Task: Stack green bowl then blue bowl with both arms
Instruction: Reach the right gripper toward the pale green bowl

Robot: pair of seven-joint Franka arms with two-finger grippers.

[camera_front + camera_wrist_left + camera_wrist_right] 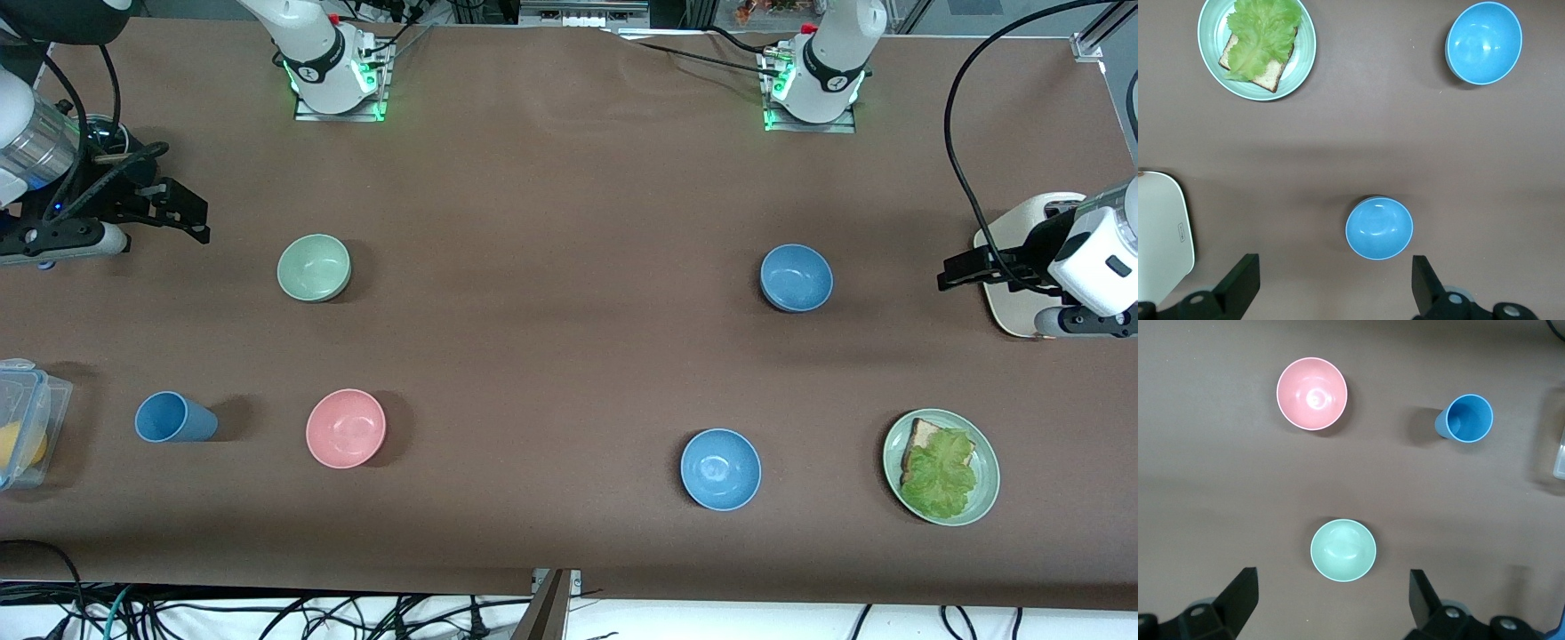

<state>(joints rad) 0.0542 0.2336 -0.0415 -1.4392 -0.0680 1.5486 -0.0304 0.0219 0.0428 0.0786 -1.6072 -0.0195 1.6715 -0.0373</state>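
The pale green bowl (314,268) stands upright toward the right arm's end of the table and shows in the right wrist view (1343,550). The muted blue bowl (797,277) stands toward the left arm's end and shows in the left wrist view (1379,228). My right gripper (191,218) is open and empty in the air, over the table beside the green bowl, apart from it (1331,603). My left gripper (949,274) is open and empty, over the edge of a white board, apart from the blue bowl (1333,287).
A brighter blue bowl (721,468), a pink bowl (346,428), a blue cup (174,418) and a green plate with toast and lettuce (982,498) stand nearer the front camera. A white board (1009,311) and a clear plastic box (27,418) lie at the table's ends.
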